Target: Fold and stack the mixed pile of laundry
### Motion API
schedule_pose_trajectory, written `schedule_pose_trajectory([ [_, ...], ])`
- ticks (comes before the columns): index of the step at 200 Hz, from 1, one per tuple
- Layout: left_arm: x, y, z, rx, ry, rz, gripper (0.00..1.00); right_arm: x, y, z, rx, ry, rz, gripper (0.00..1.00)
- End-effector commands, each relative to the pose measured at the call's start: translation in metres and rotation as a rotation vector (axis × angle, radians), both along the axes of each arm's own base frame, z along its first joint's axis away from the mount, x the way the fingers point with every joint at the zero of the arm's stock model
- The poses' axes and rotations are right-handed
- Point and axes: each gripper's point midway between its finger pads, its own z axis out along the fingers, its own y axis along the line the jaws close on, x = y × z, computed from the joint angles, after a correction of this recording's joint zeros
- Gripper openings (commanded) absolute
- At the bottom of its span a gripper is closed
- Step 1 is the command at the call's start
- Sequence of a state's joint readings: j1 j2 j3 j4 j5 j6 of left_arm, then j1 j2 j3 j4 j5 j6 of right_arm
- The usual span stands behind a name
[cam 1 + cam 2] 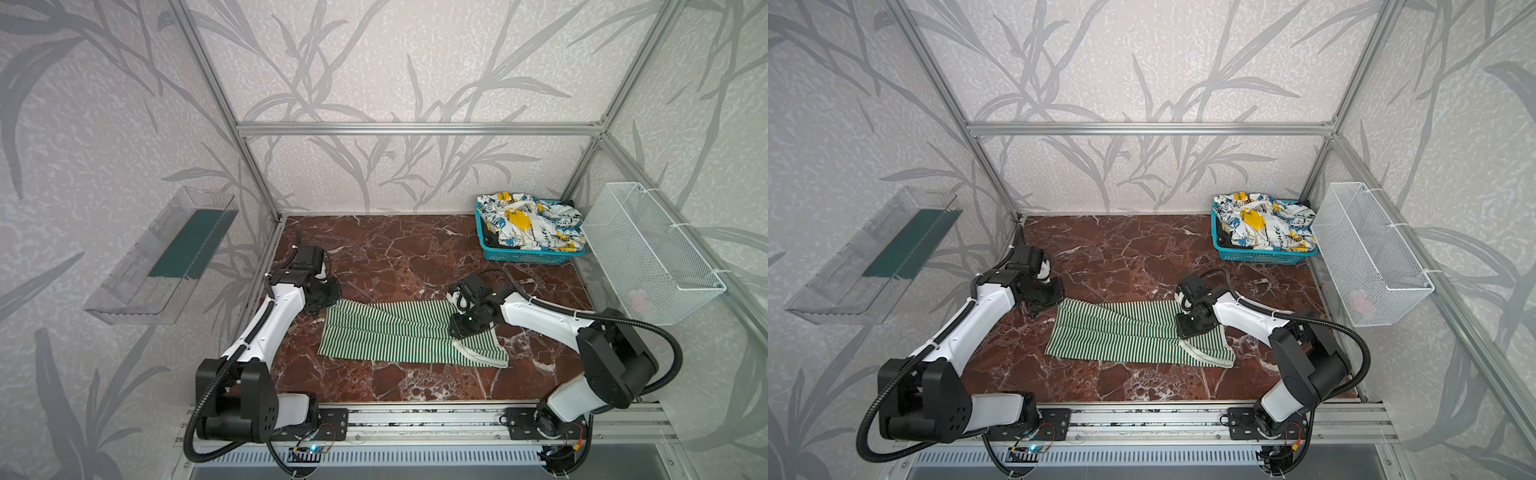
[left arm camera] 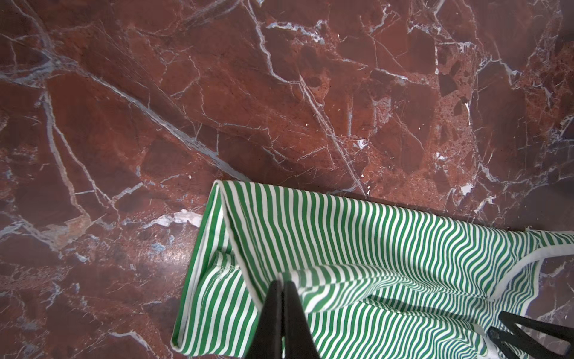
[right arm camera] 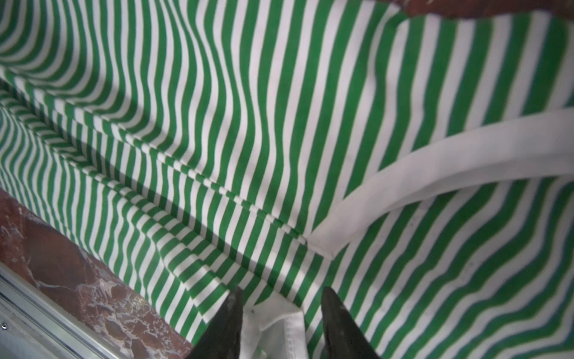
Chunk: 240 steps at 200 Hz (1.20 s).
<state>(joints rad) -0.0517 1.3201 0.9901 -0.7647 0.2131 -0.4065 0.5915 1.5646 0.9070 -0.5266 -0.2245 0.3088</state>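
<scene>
A green-and-white striped garment (image 1: 395, 336) (image 1: 1121, 338) lies spread on the red marble table, in both top views. My left gripper (image 1: 330, 303) (image 2: 282, 283) is at its far left corner, shut on a raised fold of the striped cloth (image 2: 372, 248). My right gripper (image 1: 455, 336) (image 3: 281, 295) hovers low over the garment's right end, jaws apart, with white neckline cloth (image 3: 279, 323) lying between the fingers. A white printed garment (image 1: 528, 224) (image 1: 1262, 224) and a black one (image 1: 492, 239) fill the teal basket. A small pinkish piece (image 1: 638, 297) sits in the wire basket.
The teal lattice basket (image 1: 523, 255) stands at the back right corner. A white wire mesh basket (image 1: 648, 249) hangs on the right wall. On the left wall hangs a clear plastic shelf (image 1: 162, 257). An aluminium rail (image 1: 415, 415) runs along the table's front edge.
</scene>
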Motion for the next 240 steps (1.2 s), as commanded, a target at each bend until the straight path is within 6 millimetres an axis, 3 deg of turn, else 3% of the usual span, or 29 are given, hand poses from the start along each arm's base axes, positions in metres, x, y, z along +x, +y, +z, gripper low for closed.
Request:
schedule_pose_trajectory([
  [1,-0.019,-0.003,-0.012,-0.007,0.065,-0.026,0.0,0.014,-0.006,0.008,0.001,0.005,-0.091,0.45],
  [45,-0.021,-0.004,-0.015,-0.01,0.065,-0.032,0.0,0.024,-0.011,-0.001,0.024,0.045,-0.172,0.46],
  [95,-0.021,-0.003,-0.012,-0.007,0.059,-0.035,0.0,0.027,-0.001,-0.018,0.041,0.099,-0.172,0.44],
  [109,-0.023,-0.002,-0.012,0.0,0.057,-0.035,0.0,0.029,0.002,-0.017,0.054,0.097,-0.172,0.42],
  [114,-0.023,-0.001,-0.012,0.003,0.056,-0.034,0.0,0.028,0.002,-0.025,0.044,0.117,-0.174,0.4],
  [129,-0.023,0.0,-0.011,0.014,0.05,-0.034,0.0,0.029,0.003,-0.026,0.05,0.118,-0.178,0.31],
  [188,-0.011,0.005,-0.006,0.031,0.024,-0.015,0.0,0.036,0.002,-0.015,0.039,0.077,-0.169,0.07],
  [201,-0.006,0.008,-0.004,0.042,0.016,0.003,0.0,0.041,0.004,-0.001,0.057,0.038,-0.161,0.03],
  [240,0.04,0.011,0.017,0.065,-0.143,-0.008,0.0,0.065,0.008,0.027,0.067,-0.022,-0.123,0.0],
])
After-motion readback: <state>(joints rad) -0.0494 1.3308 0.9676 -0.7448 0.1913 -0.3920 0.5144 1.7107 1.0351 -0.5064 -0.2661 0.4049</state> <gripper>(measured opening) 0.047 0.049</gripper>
